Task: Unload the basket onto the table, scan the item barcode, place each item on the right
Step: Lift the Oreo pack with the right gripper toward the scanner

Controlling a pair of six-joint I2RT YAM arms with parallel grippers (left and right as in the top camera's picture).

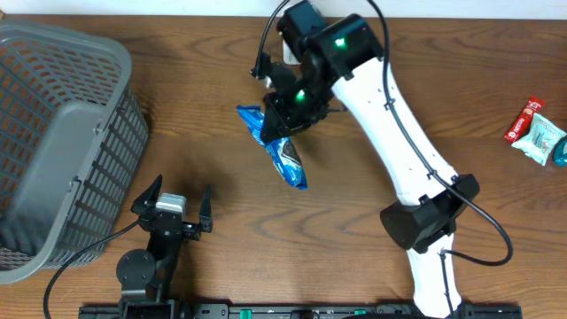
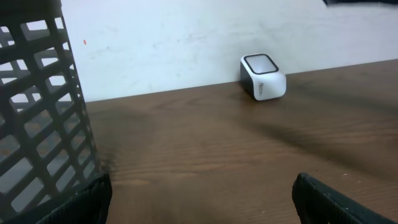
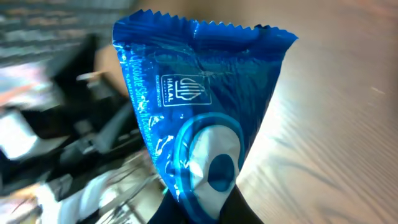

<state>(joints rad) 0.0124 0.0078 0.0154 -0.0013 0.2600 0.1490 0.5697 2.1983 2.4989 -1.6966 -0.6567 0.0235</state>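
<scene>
A blue snack packet (image 1: pixel 282 151) hangs above the middle of the wooden table, and my right gripper (image 1: pixel 276 122) is shut on its upper end. In the right wrist view the blue snack packet (image 3: pixel 199 106) fills the frame, its crimped edge pointing away, with my right gripper (image 3: pixel 208 208) pinching its near end. A small white scanner (image 2: pixel 263 77) with a dark glass top sits at the table's far edge in the left wrist view; the overhead view hides it behind the right arm. My left gripper (image 1: pixel 172 200) rests open and holds nothing near the front left.
A large grey mesh basket (image 1: pixel 53 142) takes up the left side of the table, and its wall (image 2: pixel 37 106) stands close on the left gripper's left. Two more wrapped snacks, one red (image 1: pixel 522 120) and one pale teal (image 1: pixel 542 140), lie at the right edge.
</scene>
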